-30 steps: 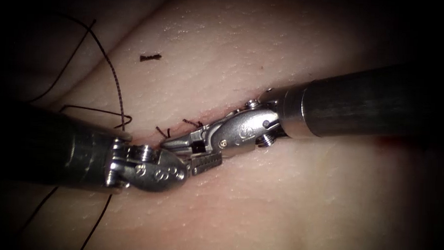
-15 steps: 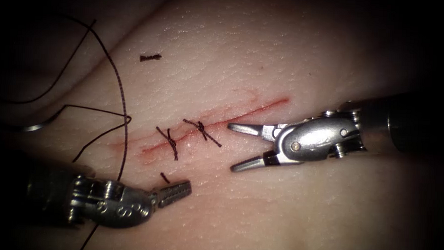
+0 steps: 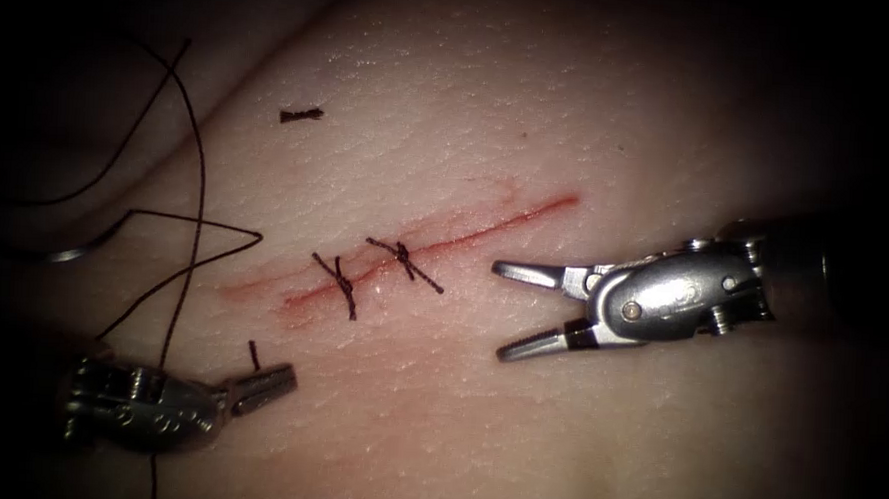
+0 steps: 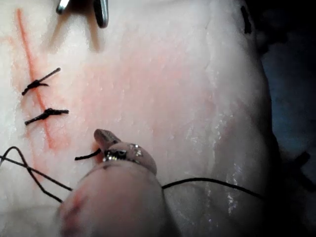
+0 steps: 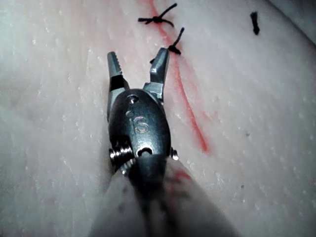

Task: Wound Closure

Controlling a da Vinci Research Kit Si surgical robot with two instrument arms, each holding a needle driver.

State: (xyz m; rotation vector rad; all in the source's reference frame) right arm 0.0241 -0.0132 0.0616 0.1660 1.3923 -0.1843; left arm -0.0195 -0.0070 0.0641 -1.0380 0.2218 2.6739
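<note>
The tissue point(image 3: 590, 136) bears a red cut point(image 3: 486, 226) with two tied knots point(image 3: 338, 283) point(image 3: 404, 259) across its left half. My left tool point(image 3: 263, 384) sits below and left of the cut, jaws shut on a short end of thread point(image 3: 253, 354); in the left wrist view that end point(image 4: 86, 157) sticks out beside the jaws point(image 4: 106, 138). My right tool point(image 3: 502, 312) lies right of the knots, jaws open and holding nothing, as in the right wrist view point(image 5: 138, 61). A pale glint at the far left looks like the needle point(image 3: 64, 255), lying free, in neither tool.
Long dark thread point(image 3: 200, 169) loops over the tissue's left side and passes behind the left tool. A small cut end of thread point(image 3: 300, 115) lies above the cut. Red fluid stains the cut's line point(image 5: 182, 94). Beyond the tissue's left edge all is dark.
Both tools were together at the knots, the right one's jaws shut. The right tool has opened and drawn back right. The left tool has moved down-left with the thread end.
</note>
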